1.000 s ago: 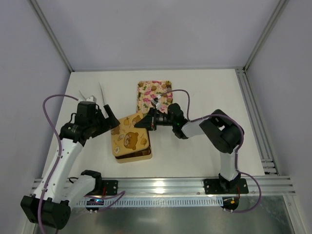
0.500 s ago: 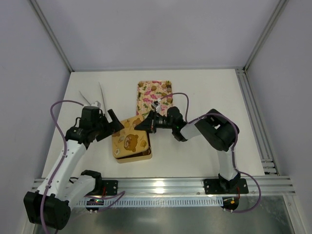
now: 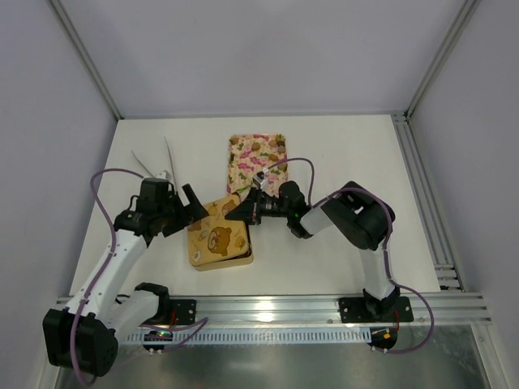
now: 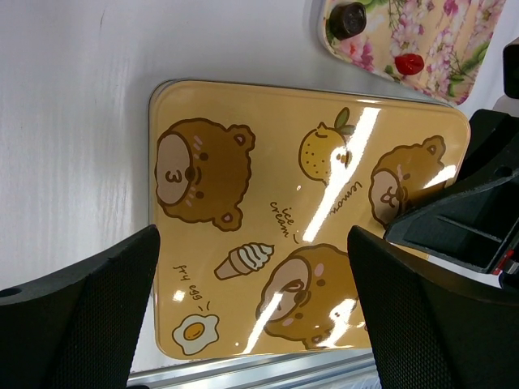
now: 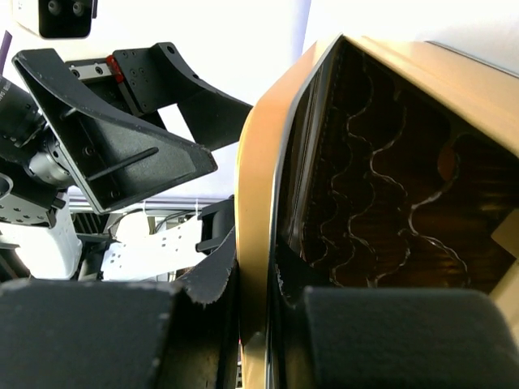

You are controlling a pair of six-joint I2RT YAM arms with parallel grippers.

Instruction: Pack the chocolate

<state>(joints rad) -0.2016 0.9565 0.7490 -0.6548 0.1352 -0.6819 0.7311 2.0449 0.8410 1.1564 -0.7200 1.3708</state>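
Chocolate is judged to sit inside the gold box (image 3: 227,261) at mid bench (image 3: 324,146), just below the floral tray (image 3: 258,154). The pieces are hidden by the bear-print lid (image 4: 268,186). Only a dark wavy lining is seen under the lid's edge in the right wrist view.

The lid's rim, at the corner nearest the tray, is pinched between the right fingers (image 5: 389,332), set narrow. The left fingers (image 4: 73,308) are spread wide with nothing held, hovering at the lid's left edge.

The lid is judged thin, stiff, light and glossy, so slippery. A corner pinch may let it swivel, so it is better taken across two opposite edges. The box is likely light and is best held by its side walls and kept level. The chocolate pieces are judged small, brittle and easily smudged, and are not to be squeezed.
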